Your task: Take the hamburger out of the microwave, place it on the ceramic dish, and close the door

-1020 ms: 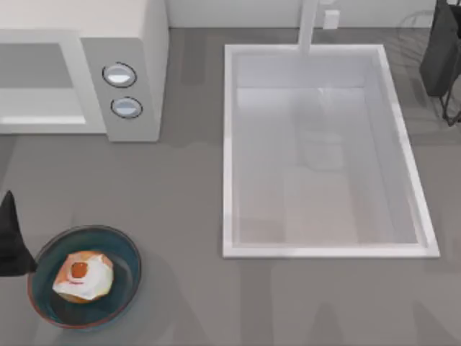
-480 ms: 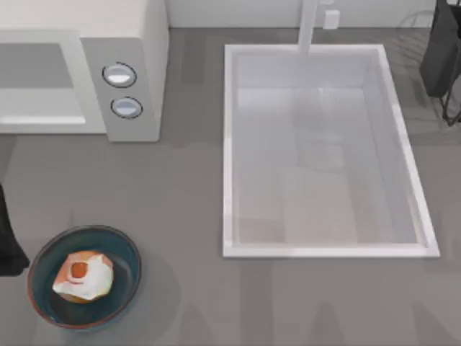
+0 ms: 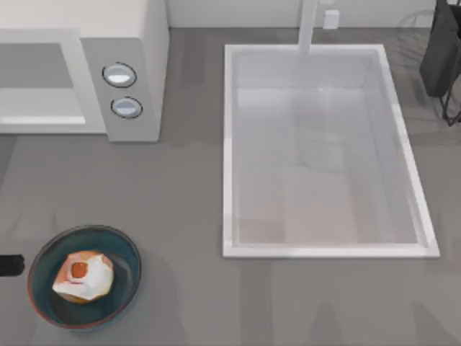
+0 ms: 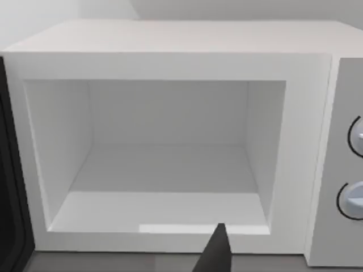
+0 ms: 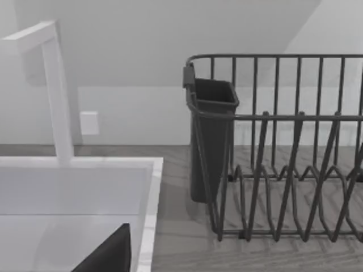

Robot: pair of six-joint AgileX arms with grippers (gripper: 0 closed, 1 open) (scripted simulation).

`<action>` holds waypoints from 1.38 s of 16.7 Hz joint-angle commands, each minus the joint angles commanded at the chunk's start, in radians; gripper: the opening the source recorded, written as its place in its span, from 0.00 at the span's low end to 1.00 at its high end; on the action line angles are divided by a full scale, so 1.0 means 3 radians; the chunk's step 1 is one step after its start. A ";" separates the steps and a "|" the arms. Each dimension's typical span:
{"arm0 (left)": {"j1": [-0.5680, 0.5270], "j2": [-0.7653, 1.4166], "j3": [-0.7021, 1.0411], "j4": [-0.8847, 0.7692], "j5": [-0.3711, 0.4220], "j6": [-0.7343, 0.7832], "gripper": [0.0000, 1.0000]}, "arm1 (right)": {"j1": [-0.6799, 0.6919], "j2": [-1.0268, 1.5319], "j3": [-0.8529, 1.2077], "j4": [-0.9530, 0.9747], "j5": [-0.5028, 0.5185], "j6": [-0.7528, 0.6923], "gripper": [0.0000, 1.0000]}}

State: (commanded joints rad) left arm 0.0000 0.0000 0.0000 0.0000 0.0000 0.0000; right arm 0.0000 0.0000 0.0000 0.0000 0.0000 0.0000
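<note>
The hamburger (image 3: 83,276), tan and white with an orange-red spot, lies inside the blue ceramic dish (image 3: 122,252) near the table's front left. The white microwave (image 3: 137,43) stands at the back left with its cavity (image 4: 170,164) open and bare. Its door (image 4: 10,187) shows as a dark strip swung aside of the opening. A small black part of my left gripper (image 3: 9,265) sits at the left edge, just left of the dish and apart from it. Its dark tip (image 4: 215,255) points at the cavity's front sill. My right gripper (image 5: 108,258) hangs short of the sink, out of the top view.
A white sink basin (image 3: 229,151) with a faucet (image 3: 308,25) takes up the middle and right. A dark wire dish rack (image 5: 283,170) with a cutlery cup (image 5: 210,141) stands at the back right. Two round knobs (image 3: 119,74) face forward on the microwave's panel.
The black part of my left gripper has drawn back to the left and down, away from the dish, until little of it shows. The hamburger and dish have stayed put.
</note>
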 joint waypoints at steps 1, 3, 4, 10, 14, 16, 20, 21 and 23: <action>0.0000 0.0000 0.0000 0.0000 0.0000 0.0000 0.25 | 0.0000 0.0000 0.0000 0.0000 0.0000 0.0000 1.00; 0.0000 0.0000 0.0000 0.0000 0.0000 0.0000 0.10 | 0.0000 0.0000 0.0000 0.0000 0.0000 0.0000 1.00; 0.0000 0.0000 0.0000 0.0000 0.0000 0.0000 0.02 | 0.0000 0.0000 0.0000 0.0000 0.0000 0.0000 1.00; 0.0000 0.0000 0.0000 0.0000 0.0000 0.0000 0.00 | 0.0000 0.0000 0.0000 0.0000 0.0000 0.0000 1.00; -0.0011 -0.0004 0.0003 -0.0007 -0.0010 -0.0001 0.00 | 0.0000 0.0000 0.0000 0.0000 0.0000 0.0000 1.00; -0.0136 -0.0051 0.0026 -0.0078 -0.0135 -0.0002 0.00 | 0.0000 0.0000 0.0000 0.0000 0.0000 0.0000 1.00; -0.0706 -0.0219 0.0105 -0.0326 -0.0706 -0.0005 0.00 | 0.0000 0.0000 0.0000 0.0000 0.0000 0.0000 1.00; -0.0844 -0.0260 0.0124 -0.0387 -0.0843 -0.0005 0.00 | 0.0000 0.0000 0.0000 0.0000 0.0000 0.0000 1.00; -0.1059 -0.0328 0.0156 -0.0487 -0.1058 -0.0006 0.00 | 0.0000 0.0000 0.0000 0.0000 0.0000 0.0000 1.00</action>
State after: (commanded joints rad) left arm -0.3176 -0.0984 0.0468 -0.1460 -0.3174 -0.0019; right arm 0.0000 0.0000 0.0000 0.0000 0.0000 0.0000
